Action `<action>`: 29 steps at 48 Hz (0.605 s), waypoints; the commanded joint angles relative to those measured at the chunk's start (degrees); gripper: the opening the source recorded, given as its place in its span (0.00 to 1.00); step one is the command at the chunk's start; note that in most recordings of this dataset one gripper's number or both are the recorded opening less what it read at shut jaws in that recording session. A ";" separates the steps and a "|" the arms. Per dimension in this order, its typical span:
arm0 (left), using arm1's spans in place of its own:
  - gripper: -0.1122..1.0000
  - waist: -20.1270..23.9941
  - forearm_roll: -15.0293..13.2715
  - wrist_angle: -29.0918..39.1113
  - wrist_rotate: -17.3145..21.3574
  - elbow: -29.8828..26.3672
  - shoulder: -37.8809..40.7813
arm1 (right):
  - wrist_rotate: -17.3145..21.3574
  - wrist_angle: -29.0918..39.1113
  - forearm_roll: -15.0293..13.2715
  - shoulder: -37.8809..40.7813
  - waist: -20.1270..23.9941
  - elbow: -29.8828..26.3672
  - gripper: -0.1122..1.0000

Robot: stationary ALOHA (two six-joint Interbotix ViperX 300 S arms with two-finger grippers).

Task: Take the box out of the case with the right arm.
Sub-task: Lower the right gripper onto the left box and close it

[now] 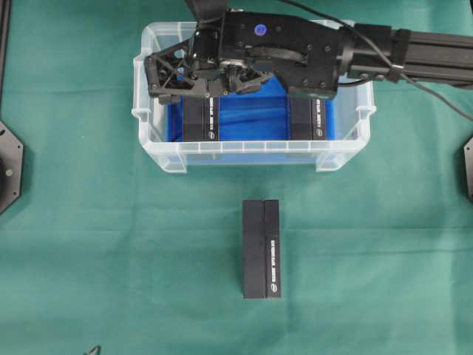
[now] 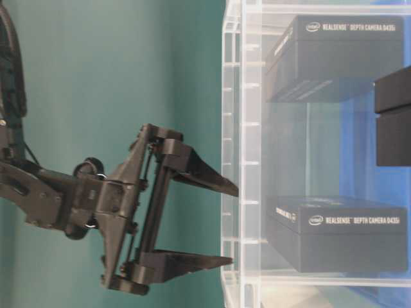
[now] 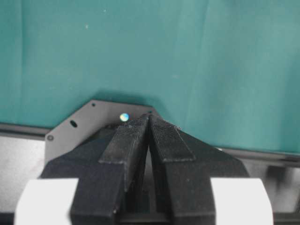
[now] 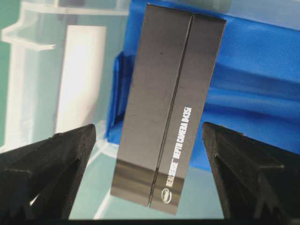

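Box (image 4: 166, 110) sits on the case's (image 1: 251, 148) blue floor, left side. My right gripper (image 4: 149, 161) hangs above it, jaws wide, straddling it untouched. I'd descend straight, clear the rim, close across the narrow faces.

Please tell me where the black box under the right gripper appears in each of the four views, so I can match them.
Overhead: black box, left in the case, under the right gripper.
Table-level: lower box behind the clear wall.
Left wrist: not in view.
Right wrist: centre, between open jaws.
Shared landmark: the blue lining.
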 commanded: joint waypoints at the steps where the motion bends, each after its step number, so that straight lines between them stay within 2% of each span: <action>1: 0.10 -0.18 0.18 -0.18 -0.09 -0.62 0.18 | -0.26 -0.53 0.09 -0.97 0.00 -0.18 0.95; 20: 0.10 -0.18 0.18 -0.18 -0.26 -0.62 0.26 | -0.18 -4.83 0.18 1.41 -0.44 3.52 0.95; 29: 0.10 -0.18 0.18 -0.18 -0.26 -0.62 0.35 | -0.09 -7.03 1.32 2.29 -0.53 4.83 0.95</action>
